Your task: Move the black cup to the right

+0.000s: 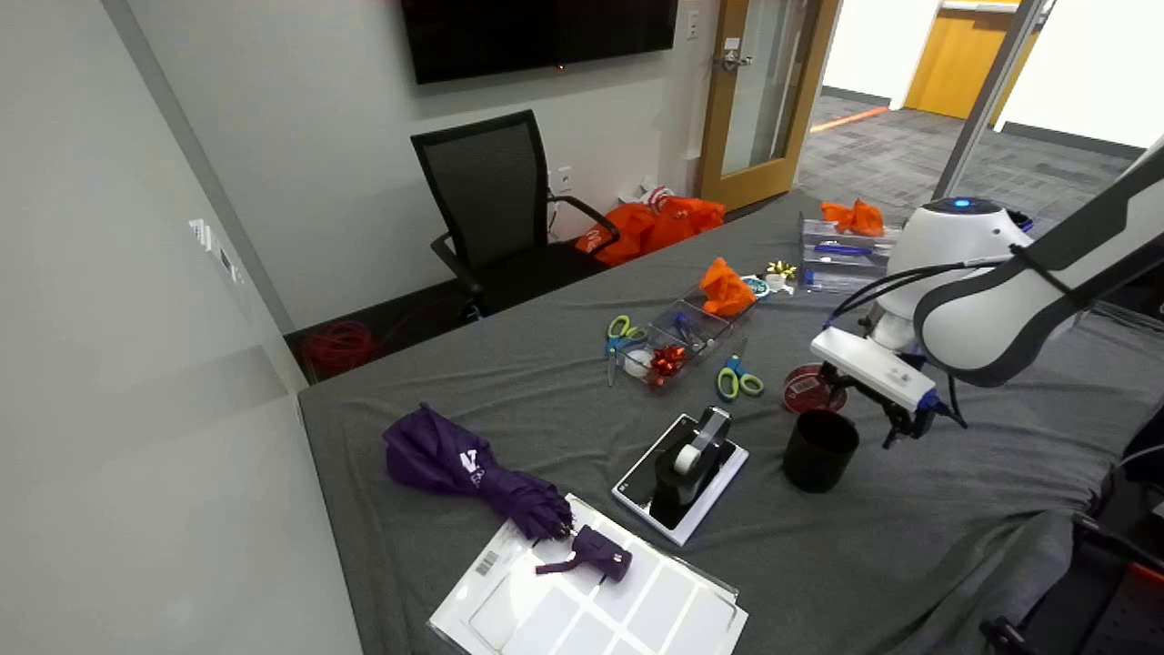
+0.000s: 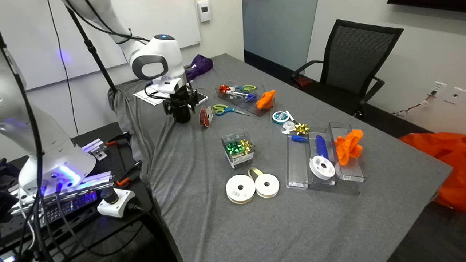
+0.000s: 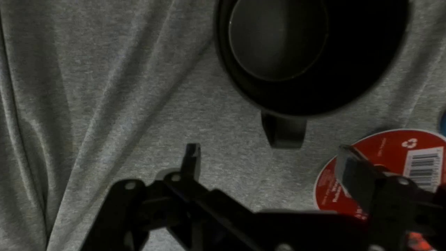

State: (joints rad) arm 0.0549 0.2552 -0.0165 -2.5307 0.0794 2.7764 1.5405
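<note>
— Over the table (image 2: 327,225), the claw (image 3: 271,157) hangs spread, holding nothing!
— Black cup (image 1: 819,459) upright, just nearer than the red spool (image 1: 809,395) in an exterior view.
— Trouble?
— Overlapping finger (image 3: 354,174) might snag that spool; a skewed handle (image 3: 287,134) pinch could tip the cup!

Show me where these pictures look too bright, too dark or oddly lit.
Wrist view: dim, with much of the black cup lost in shadow and the fingers mostly dark; in an exterior view, the hallway wall is washed out to white; in an exterior view, bluish light glows on the robot's base.
</note>
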